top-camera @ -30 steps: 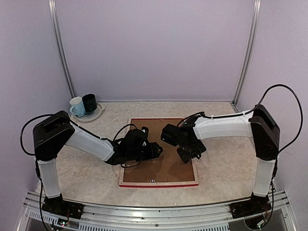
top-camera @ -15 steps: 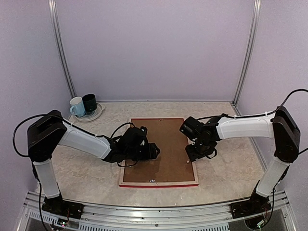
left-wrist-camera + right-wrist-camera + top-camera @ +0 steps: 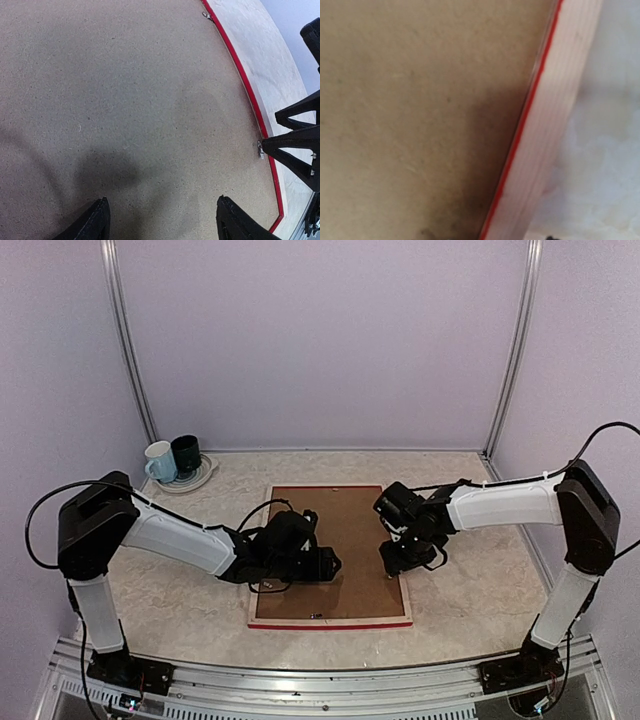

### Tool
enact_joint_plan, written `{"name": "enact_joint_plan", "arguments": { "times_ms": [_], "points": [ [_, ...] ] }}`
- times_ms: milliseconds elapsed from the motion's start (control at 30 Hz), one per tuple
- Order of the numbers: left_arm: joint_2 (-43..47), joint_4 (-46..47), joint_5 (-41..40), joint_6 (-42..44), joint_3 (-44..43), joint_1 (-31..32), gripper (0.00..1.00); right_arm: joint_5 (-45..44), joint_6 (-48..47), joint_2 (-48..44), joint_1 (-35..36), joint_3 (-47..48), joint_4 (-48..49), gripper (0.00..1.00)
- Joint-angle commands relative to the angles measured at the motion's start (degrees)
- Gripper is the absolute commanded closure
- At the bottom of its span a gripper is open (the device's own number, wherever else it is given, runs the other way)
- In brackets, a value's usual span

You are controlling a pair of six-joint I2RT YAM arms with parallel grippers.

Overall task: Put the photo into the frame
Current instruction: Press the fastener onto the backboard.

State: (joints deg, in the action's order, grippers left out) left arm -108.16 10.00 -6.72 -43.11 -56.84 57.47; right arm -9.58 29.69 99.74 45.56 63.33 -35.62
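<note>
The frame (image 3: pixel 330 622) lies face down in the middle of the table, with a red edge (image 3: pixel 250 95) and a pale wood side (image 3: pixel 555 120). A brown backing board (image 3: pixel 345 530) fills it, and small metal tabs (image 3: pixel 260 148) sit along its right edge. The photo is hidden. My left gripper (image 3: pixel 335 564) hovers low over the board's middle, open, with bare board between its fingers (image 3: pixel 162 217). My right gripper (image 3: pixel 388 562) is at the frame's right edge. Its fingertips (image 3: pixel 270 130) stand a little apart beside one tab and hold nothing. They do not show in the right wrist view.
At the back left a pale blue mug (image 3: pixel 160 460) and a dark mug (image 3: pixel 186 454) stand on a plate (image 3: pixel 205 478). Walls close in the table on three sides. A metal rail (image 3: pixel 320 680) runs along the near edge.
My left gripper slid a little toward the front of the board and opened a little wider. My right gripper stayed at the frame's right edge, and its fingers came closer together.
</note>
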Motion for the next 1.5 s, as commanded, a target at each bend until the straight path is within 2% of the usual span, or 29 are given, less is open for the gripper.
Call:
{"name": "enact_joint_plan", "arguments": {
  "times_ms": [0,433,800,1133,1400,1467],
  "points": [
    [-1.7,-1.3,-0.2,0.7,-1.2,0.3,0.28,-0.2,-0.6,1.1,-0.4,-1.8,0.4,0.46],
    [-2.8,-2.2,-0.6,0.8,-1.9,0.2,0.28,0.4,-1.2,0.6,-1.0,-4.3,1.2,0.54],
    [-2.2,-2.5,-0.8,0.9,-1.6,0.1,0.28,3.0,-1.5,-0.4,-2.7,-8.9,4.4,0.73],
    [-2.1,-2.2,-0.8,0.8,-1.3,0.0,0.28,3.6,-1.8,0.3,-3.1,-9.4,5.4,0.85],
    [1.3,-4.4,-1.6,1.6,-4.1,-1.6,0.25,4.1,-1.4,-2.9,-3.1,-6.3,3.5,0.81],
    [2.9,-5.8,-2.1,2.0,-5.5,-2.4,0.21,3.9,-1.4,-4.2,-3.1,-5.3,2.6,0.72]
  ]
}}
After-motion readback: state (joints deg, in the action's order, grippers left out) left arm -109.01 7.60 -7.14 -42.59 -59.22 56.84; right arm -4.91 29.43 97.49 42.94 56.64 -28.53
